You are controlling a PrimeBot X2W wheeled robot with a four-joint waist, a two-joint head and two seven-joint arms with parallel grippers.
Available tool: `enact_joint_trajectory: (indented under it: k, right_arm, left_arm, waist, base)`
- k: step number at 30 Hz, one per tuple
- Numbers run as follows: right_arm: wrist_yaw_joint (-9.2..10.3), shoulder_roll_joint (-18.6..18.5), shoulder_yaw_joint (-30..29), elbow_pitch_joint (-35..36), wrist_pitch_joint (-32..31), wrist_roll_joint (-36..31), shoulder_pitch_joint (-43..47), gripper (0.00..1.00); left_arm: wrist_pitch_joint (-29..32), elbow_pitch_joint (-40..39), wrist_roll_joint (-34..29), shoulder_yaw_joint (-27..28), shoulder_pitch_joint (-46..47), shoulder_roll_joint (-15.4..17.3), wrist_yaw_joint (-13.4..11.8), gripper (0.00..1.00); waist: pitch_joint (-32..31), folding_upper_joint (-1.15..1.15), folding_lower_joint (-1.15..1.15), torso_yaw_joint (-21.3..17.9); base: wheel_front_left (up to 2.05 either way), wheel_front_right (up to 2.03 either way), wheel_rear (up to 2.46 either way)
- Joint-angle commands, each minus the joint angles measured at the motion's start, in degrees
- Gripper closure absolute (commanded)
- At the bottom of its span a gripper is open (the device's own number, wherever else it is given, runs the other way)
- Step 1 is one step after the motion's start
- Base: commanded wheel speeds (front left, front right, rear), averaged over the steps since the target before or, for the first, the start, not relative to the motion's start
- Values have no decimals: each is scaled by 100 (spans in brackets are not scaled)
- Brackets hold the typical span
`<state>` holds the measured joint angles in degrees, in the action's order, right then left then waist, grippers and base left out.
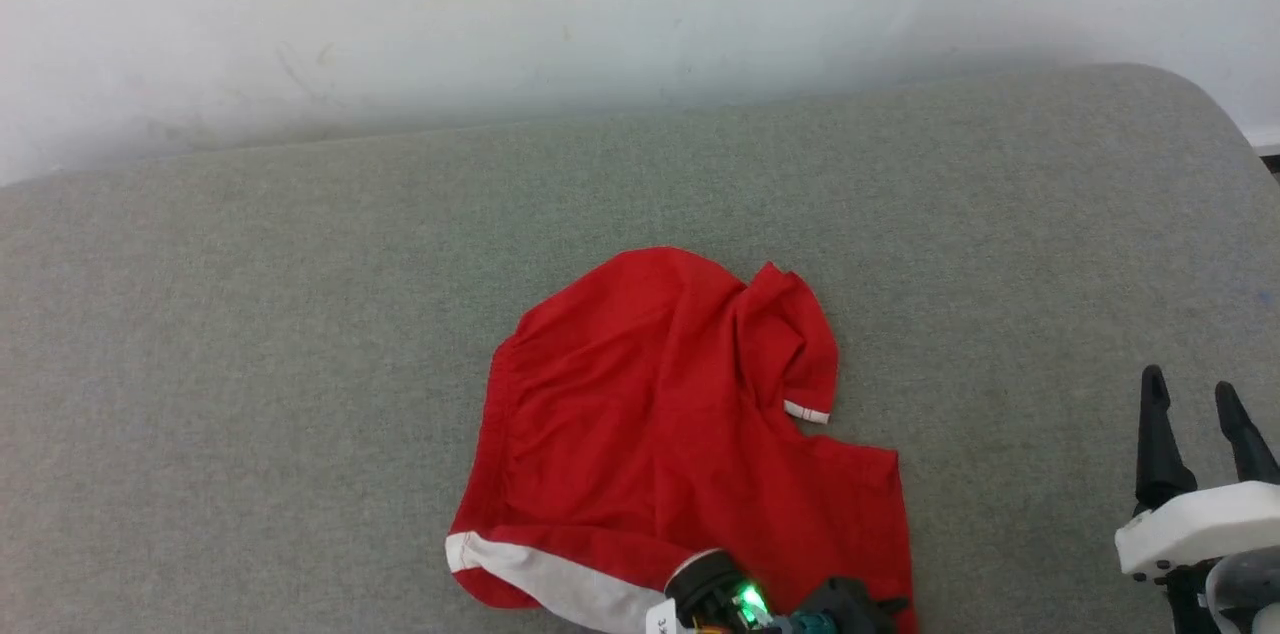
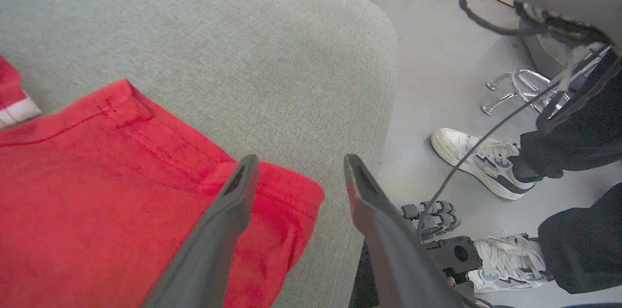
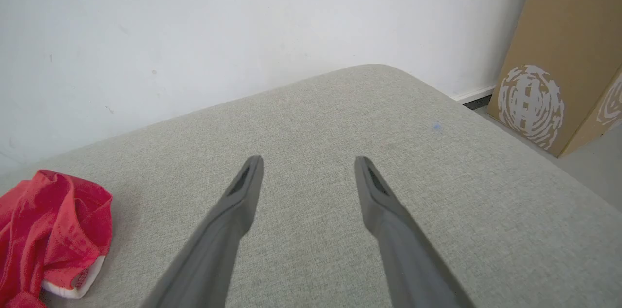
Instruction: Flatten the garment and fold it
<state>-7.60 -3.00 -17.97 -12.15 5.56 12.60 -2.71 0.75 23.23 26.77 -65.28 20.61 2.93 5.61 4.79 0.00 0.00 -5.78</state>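
Grey padded bench (image 1: 300, 314) against white wall. Garment (image 1: 640, 434) lies rumpled centre-near, its far-right leg flopped over itself. Left gripper (image 2: 301, 162) is spread, nothing pinched, over the near-right hem corner. Right gripper (image 1: 1190, 384) is spread, empty, well right. Risk: a finger snags the loose hem, dragging cloth off the near edge; folding now traps wrinkles.
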Motion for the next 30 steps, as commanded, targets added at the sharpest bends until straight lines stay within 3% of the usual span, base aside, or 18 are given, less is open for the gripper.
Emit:
enact_joint_trajectory:
  k: [1, 7, 12, 19, 23, 30]
  right_arm:
    - [11, 13, 35, -22, -7, 10, -19, 0]
    - [11, 13, 206, -98, -55, -8, 106, 0]
    - [11, 13, 357, 11, -153, -43, 254, 0]
    - [11, 13, 905, 413, -419, 9, 507, 0]
    - [11, -22, 1194, 679, -703, -32, 648, 0]
    - [11, -333, 1698, 911, -1219, 111, 882, 0]
  left_arm:
    - [-118, 10, 53, -40, 167, -4, -55, 0]
    - [-709, -150, 287, 4, 505, -4, -338, 0]
    - [-1217, -205, 403, 622, 777, 94, -794, 0]
    - [-1555, -487, 414, 1862, 655, 1104, -1404, 0]
    - [-1571, -1076, 147, 2730, 170, 1680, -1785, 0]
    - [-1574, -1936, -260, 3907, -1171, 1958, -2077, 0]
  waist:
    - [-31, 0, 0, 49]
    - [-321, 0, 0, 252]
    - [-581, 0, 0, 496]
    - [-685, 0, 0, 825]
    - [-627, 0, 0, 978]
    - [-531, 0, 0, 1149]
  base:
    - [0, 0, 0]
    - [0, 0, 0]
    - [0, 0, 0]
    - [0, 0, 0]
    - [0, 0, 0]
    - [0, 0, 0]
